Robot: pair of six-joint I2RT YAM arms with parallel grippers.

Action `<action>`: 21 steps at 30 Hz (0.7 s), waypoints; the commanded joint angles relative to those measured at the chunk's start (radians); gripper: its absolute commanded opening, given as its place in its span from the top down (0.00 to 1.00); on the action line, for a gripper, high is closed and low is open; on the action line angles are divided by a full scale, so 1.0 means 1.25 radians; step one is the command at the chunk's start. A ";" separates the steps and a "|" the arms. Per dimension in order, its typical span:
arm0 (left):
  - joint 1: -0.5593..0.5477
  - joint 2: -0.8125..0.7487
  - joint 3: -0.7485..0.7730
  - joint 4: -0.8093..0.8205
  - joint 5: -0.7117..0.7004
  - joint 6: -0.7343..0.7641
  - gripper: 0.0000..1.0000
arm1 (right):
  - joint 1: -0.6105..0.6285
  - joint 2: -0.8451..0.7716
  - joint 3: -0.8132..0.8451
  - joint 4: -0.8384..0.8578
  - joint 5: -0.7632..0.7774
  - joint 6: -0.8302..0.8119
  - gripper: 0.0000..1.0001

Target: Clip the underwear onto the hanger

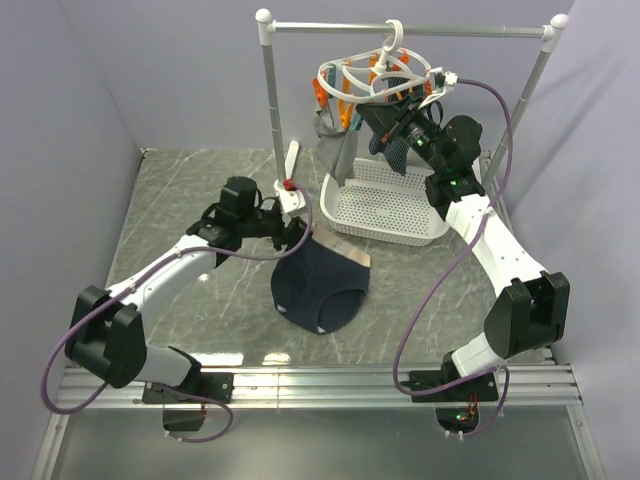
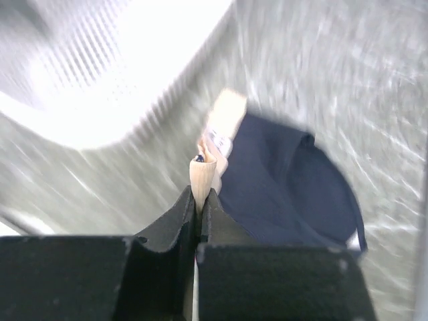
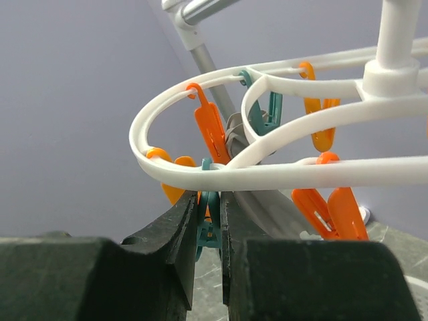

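The left gripper (image 2: 198,200) is pinching the underwear (image 1: 322,288) at the left end of its tan waistband, jaws closed tight on it. The underwear is being lifted off the table (image 1: 190,200) just near of the white basket (image 1: 388,237), its long axis running left to right along the waistband, crotch pointing toward the near edge. Up at the hanger (image 3: 267,175), the right gripper (image 3: 208,200) is squeezing a teal clothespin (image 3: 210,231) between narrow jaws.

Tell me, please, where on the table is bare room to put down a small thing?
Bare table lies between the underwear, the basket and the right arm. Another free patch is the far left corner, behind the left arm. It is crowded under the hanger, where clothes hang by the basket.
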 commanded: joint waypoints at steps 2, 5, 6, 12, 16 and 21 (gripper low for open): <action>0.027 -0.001 0.049 0.097 0.254 0.232 1.00 | -0.001 0.001 0.018 0.077 -0.072 -0.001 1.00; 0.029 0.039 0.114 0.085 0.319 0.325 1.00 | -0.001 0.004 0.019 0.095 -0.089 0.005 1.00; 0.028 0.047 0.124 0.126 0.325 0.326 1.00 | -0.002 0.004 0.016 0.102 -0.100 0.010 1.00; 0.029 0.119 0.200 0.313 0.355 0.249 1.00 | -0.002 0.010 0.010 0.145 -0.127 0.049 1.00; 0.027 0.167 0.244 0.549 0.345 0.011 1.00 | -0.004 0.017 0.015 0.162 -0.133 0.077 1.00; 0.028 0.230 0.312 0.723 0.290 -0.290 1.00 | -0.007 0.038 0.032 0.176 -0.124 0.125 1.00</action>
